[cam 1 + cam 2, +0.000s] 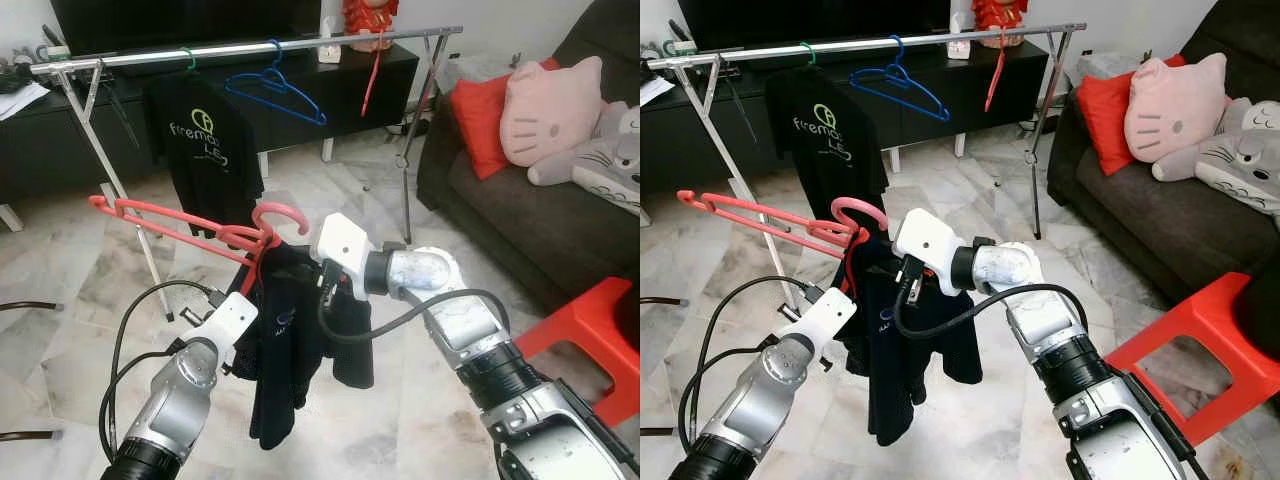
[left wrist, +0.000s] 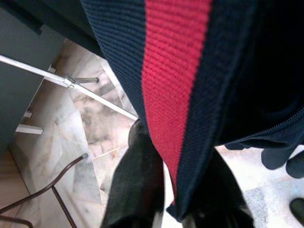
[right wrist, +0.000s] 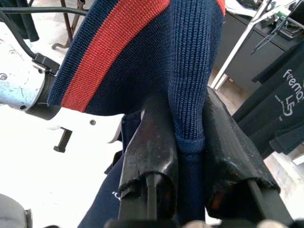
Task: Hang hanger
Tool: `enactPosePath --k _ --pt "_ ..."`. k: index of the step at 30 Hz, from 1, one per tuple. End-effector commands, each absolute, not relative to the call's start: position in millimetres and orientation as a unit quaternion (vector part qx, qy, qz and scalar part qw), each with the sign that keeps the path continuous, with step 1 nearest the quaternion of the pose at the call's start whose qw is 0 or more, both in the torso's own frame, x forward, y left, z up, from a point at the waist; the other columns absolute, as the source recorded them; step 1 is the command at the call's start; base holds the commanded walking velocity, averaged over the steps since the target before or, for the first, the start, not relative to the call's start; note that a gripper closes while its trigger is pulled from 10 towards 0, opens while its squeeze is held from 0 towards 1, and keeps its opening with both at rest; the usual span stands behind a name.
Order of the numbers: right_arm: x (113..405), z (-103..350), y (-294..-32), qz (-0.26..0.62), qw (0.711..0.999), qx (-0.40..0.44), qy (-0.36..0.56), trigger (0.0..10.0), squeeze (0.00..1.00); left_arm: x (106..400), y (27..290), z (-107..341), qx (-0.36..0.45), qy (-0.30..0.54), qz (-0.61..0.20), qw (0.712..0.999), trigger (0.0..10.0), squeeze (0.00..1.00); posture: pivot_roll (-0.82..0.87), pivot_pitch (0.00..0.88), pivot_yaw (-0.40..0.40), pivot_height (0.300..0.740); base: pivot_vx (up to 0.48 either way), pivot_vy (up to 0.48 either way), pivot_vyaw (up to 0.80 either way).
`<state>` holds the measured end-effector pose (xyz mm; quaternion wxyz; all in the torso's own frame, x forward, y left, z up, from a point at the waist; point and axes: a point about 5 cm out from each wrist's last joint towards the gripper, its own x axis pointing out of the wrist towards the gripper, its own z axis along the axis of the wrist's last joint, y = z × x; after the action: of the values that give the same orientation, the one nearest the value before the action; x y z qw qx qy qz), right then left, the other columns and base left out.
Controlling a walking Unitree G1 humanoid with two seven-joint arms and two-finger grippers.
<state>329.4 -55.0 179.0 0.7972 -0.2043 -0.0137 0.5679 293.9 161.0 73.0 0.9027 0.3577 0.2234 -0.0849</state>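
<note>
A pink-red hanger (image 1: 180, 225) hangs in mid-air, tilted, with its hook (image 1: 282, 214) up and one arm sticking out to the left. A dark navy garment (image 1: 290, 340) with a red stripe (image 2: 173, 71) droops from the hook end. My left gripper (image 2: 173, 156) is shut on the garment's navy edge from below left. My right gripper (image 3: 187, 109) is shut on the knit collar from the right, its white wrist (image 1: 345, 245) just beside the hook. The clothes rail (image 1: 250, 47) runs across behind, well above and beyond the hanger.
On the rail hang a black T-shirt (image 1: 205, 140) on a green hanger, a blue hanger (image 1: 275, 90) and a red hanger (image 1: 372, 75). A dark sofa (image 1: 540, 210) with cushions stands at right, a red stool (image 1: 590, 330) in front of it. A black cabinet (image 1: 330, 85) is behind the rail.
</note>
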Motion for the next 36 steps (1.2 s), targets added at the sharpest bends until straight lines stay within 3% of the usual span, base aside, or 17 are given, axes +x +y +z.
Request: enactPosePath --k 1,10,22,25,28,29,30,31,32,33,36 --pt "333 195 -57 0.557 0.803 -0.207 -0.043 10.0 0.0 293 161 75 0.351 0.226 -0.084 0.905 0.0 0.0 -0.12 0.037 -0.053 0.74 0.0 0.0 0.0" --pt "341 194 -69 0.525 0.827 -0.2 -0.038 10.0 0.0 290 172 73 0.291 0.246 -0.06 0.923 0.0 0.0 -0.11 0.037 -0.052 0.74 0.0 0.0 0.0" --pt "330 152 -119 0.506 0.848 -0.155 0.041 10.0 0.0 288 185 75 0.169 0.261 -0.02 0.95 0.0 0.0 -0.12 0.042 -0.049 0.74 0.0 0.0 0.0" --pt "324 143 -130 0.515 0.84 -0.163 0.057 10.0 0.0 288 185 75 0.157 0.264 -0.02 0.952 0.0 0.0 -0.11 0.045 -0.048 0.74 0.0 0.0 0.0" --pt "307 129 -155 0.55 0.81 -0.181 0.097 10.0 0.0 288 187 77 0.12 0.269 -0.011 0.956 0.0 0.0 -0.11 0.045 -0.046 0.74 0.0 0.0 0.0" --pt "304 127 -163 0.552 0.807 -0.182 0.107 10.0 0.0 288 187 77 0.112 0.27 -0.011 0.956 1.5 0.0 -0.11 0.045 -0.046 0.74 0.0 0.0 0.0" --pt "302 126 -166 0.551 0.807 -0.181 0.112 10.0 0.0 289 187 77 0.108 0.27 -0.011 0.957 1.5 0.0 -0.11 0.045 -0.046 0.74 0.0 0.0 0.0" --pt "302 125 -169 0.551 0.807 -0.181 0.114 10.0 0.0 289 187 77 0.106 0.27 -0.011 0.957 3.5 0.0 -0.11 0.045 -0.046 0.74 0.0 0.0 0.0" --pt "297 123 -178 0.555 0.801 -0.187 0.124 10.0 0.0 290 186 79 0.112 0.269 -0.016 0.956 8.9 0.0 -0.12 0.044 -0.043 0.74 0.0 0.0 0.0" --pt "293 122 -184 0.56 0.797 -0.185 0.13 10.0 0.0 290 185 79 0.111 0.269 -0.017 0.957 10.0 0.0 -0.12 0.043 -0.04 0.74 0.0 0.0 0.0" --pt "289 119 -197 0.559 0.796 -0.181 0.147 10.0 0.0 291 182 81 0.108 0.267 -0.019 0.957 10.0 0.0 -0.12 0.043 -0.041 0.74 0.0 0.0 0.0"
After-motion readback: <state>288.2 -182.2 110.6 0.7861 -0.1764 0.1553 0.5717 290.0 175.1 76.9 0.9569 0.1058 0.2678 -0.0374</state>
